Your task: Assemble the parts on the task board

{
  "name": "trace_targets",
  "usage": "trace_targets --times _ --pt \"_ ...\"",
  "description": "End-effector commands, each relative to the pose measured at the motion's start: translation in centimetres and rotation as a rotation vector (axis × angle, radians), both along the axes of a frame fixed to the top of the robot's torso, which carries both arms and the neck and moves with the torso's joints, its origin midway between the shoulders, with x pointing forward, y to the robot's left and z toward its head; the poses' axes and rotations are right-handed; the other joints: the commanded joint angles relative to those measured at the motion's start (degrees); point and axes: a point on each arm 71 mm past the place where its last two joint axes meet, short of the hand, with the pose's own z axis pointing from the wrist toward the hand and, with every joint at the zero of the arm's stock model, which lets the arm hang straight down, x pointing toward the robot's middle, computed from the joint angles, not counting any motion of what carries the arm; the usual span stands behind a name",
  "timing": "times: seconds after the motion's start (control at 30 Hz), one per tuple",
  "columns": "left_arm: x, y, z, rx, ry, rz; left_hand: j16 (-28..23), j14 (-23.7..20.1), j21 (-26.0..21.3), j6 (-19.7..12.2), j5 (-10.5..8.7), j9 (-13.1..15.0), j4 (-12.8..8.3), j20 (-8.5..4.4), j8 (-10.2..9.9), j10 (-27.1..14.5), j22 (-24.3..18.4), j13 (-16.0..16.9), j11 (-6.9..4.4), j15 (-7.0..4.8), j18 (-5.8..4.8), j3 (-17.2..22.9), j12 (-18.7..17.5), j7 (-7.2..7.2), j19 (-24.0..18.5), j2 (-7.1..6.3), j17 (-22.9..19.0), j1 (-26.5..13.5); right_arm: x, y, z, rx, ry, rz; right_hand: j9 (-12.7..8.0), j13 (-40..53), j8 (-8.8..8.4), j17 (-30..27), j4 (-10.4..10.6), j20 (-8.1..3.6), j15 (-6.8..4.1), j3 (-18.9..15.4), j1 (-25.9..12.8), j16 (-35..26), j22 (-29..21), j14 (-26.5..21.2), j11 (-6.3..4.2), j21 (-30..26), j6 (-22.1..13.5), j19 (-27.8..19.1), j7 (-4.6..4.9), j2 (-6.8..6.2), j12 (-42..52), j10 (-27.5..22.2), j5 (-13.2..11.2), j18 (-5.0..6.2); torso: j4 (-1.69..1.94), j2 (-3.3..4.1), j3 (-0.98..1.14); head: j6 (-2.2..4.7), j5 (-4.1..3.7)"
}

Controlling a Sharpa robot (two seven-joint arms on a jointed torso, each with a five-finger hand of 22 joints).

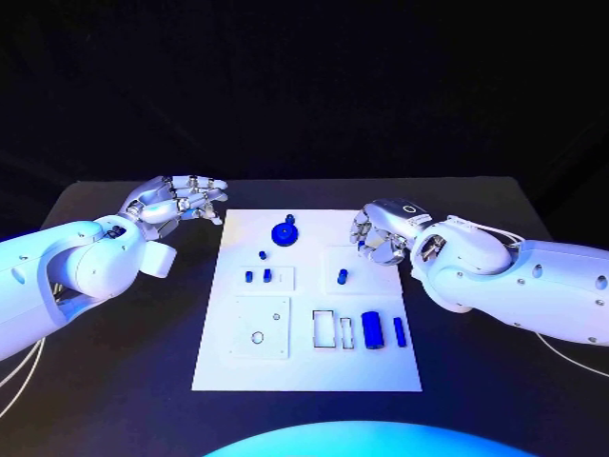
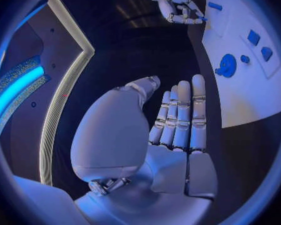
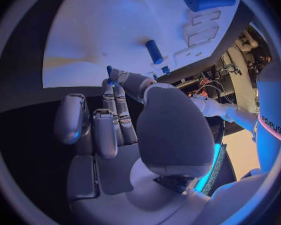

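Parts [image 1: 372,329] lie on the white task board [image 1: 387,376]; my right hand [image 1: 383,231] pinches a small blue piece [image 3: 109,70] above it; I should lower slowly; left hand [image 1: 179,200] empty, fingers apart.

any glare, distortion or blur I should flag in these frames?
Head view: blue cast, task board evenly lit, no glare, dark background. Left wrist view: fisheye bends the board edge; left robot hand sharp. Right wrist view: right robot hand hides only a little of the board's edge; warm patch.
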Motion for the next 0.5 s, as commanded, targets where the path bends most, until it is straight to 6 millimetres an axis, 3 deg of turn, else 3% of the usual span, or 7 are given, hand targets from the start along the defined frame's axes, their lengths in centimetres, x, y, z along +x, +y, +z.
trace_targets --times 0.03,0.3,0.4,0.5 --pt "0.0 -0.3 0.1 -0.009 -0.005 -0.018 -0.33 -0.01 -0.20 -0.25 0.15 -0.08 0.03 -0.05 0.38 -0.37 -0.06 -0.05 0.10 0.38 0.77 -0.34 0.05 1.14 0.27 -0.09 -0.04 0.45 -0.6 0.7 0.5 0.030 0.003 0.026 0.06 0.70 0.00 0.00 -0.01 -0.02 -0.36 0.41 1.41 0.36 5.04 2.72 -2.13 0.33 0.37 0.13 0.14 1.81 0.27 2.51 0.07 -0.79 0.00 -0.01 0.01 0.07 0.06" --pt "0.0 -0.5 0.0 -0.011 -0.005 -0.023 -0.34 -0.02 -0.26 -0.31 0.15 -0.09 0.07 -0.04 0.44 -0.42 -0.10 -0.08 0.11 0.39 0.77 -0.41 0.07 1.16 0.30 -0.08 -0.08 0.48 -2.0 3.7 1.2 0.080 0.004 0.110 0.07 0.71 -0.01 0.05 0.00 -0.01 -0.36 0.45 1.34 0.38 5.07 2.73 -2.13 0.33 0.38 0.12 0.15 1.79 0.24 2.53 0.06 -0.79 0.11 -0.02 -0.02 0.06 1.19" --pt "0.0 -0.6 0.0 -0.012 -0.004 -0.025 -0.34 -0.02 -0.26 -0.31 0.15 -0.09 0.07 -0.04 0.44 -0.42 -0.10 -0.08 0.11 0.39 0.77 -0.41 0.07 1.16 0.30 -0.08 -0.08 0.48 -2.5 5.1 1.3 0.094 0.009 0.146 0.07 0.71 -0.02 -0.06 -0.01 -0.01 -0.36 0.47 1.32 0.33 5.01 2.71 -2.13 0.17 0.38 0.04 0.15 1.79 0.23 2.53 0.06 -0.75 0.15 -0.03 0.00 -0.03 1.90" --pt "0.1 -0.7 -0.1 -0.011 -0.002 -0.026 -0.35 -0.01 -0.29 -0.35 0.17 -0.10 0.02 -0.05 0.51 -0.43 -0.12 -0.10 0.09 0.37 0.79 -0.39 0.11 1.15 0.35 0.00 -0.11 0.66 -3.1 7.1 1.2 0.115 0.022 0.199 0.07 0.71 -0.03 -0.18 -0.01 -0.01 -0.35 0.49 1.31 0.28 4.93 2.68 -2.13 -0.01 0.37 -0.04 0.15 1.79 0.22 2.52 0.06 -0.71 0.03 -0.16 -0.05 -0.10 3.32"
